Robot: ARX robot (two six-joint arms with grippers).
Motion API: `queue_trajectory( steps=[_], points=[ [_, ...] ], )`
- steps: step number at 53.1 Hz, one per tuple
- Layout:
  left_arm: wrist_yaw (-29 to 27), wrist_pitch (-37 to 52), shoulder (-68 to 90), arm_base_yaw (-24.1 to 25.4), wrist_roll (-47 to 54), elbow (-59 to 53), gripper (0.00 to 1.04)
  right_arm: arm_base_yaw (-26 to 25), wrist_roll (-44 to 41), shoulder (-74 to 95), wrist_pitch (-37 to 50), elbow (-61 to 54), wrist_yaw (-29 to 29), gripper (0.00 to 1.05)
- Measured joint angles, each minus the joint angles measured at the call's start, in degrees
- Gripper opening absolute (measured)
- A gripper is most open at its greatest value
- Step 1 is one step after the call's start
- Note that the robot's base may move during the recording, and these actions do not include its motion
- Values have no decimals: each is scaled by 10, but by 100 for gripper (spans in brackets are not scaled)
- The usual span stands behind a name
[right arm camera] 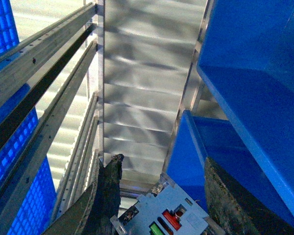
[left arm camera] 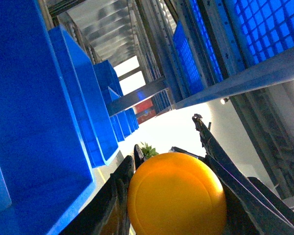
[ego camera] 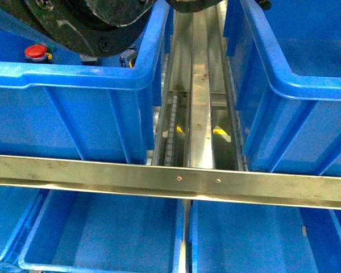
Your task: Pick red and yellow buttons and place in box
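Note:
The yellow button [left arm camera: 176, 196] fills the lower part of the left wrist view, its round yellow cap facing the camera. My left gripper [left arm camera: 167, 142] is shut on it, a dark finger pressing each side. In the right wrist view my right gripper [right arm camera: 162, 164] is shut on the red button [right arm camera: 161, 215]. Only the button's pale blocky body with red and green marks shows; its cap is hidden. Neither gripper's fingers appear in the front view. Blue boxes surround me there; a lower one [ego camera: 51, 259] lies open below the rail. I cannot tell which is the task's box.
A metal rail [ego camera: 176, 181] crosses the front view between upper blue boxes [ego camera: 74, 114] [ego camera: 295, 102] and lower ones. A steel channel [ego camera: 200, 85] runs away between them. A dark robot part [ego camera: 91, 23] and a small red-capped thing [ego camera: 36, 52] sit at the upper left.

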Motion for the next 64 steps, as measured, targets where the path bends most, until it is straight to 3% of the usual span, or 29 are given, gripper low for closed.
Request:
queue_trajectory(
  steps=[14, 25, 36, 42, 53, 57, 59, 62, 64],
  points=[
    [-29, -28, -68, 30, 70, -37, 99, -18, -23, -19, -4, -13, -9, 41],
    [-29, -67, -185, 72, 147, -103, 97, 4, -36, -16, -2, -16, 6, 41],
    [-61, -204, -394, 138, 297, -228, 97, 28, -101, 11, 0, -20, 38, 41],
    [-32, -301, -575, 231, 374, -319, 97, 26, -172, 24, 4, -20, 43, 41],
    [115, -479, -876, 491, 413, -496, 97, 18, -227, 29, 7, -3, 50, 41],
    [137, -533, -949, 568, 424, -551, 97, 23, -245, 29, 7, 3, 60, 41],
    [65, -580, -976, 577, 474, -576, 92, 25, -251, 29, 6, 5, 64, 41],
    [-87, -630, -1017, 544, 573, -626, 78, 28, -272, 29, 7, 5, 69, 41],
    [-150, -631, -1036, 525, 624, -652, 71, 29, -283, 29, 7, 5, 76, 41]
  ],
)
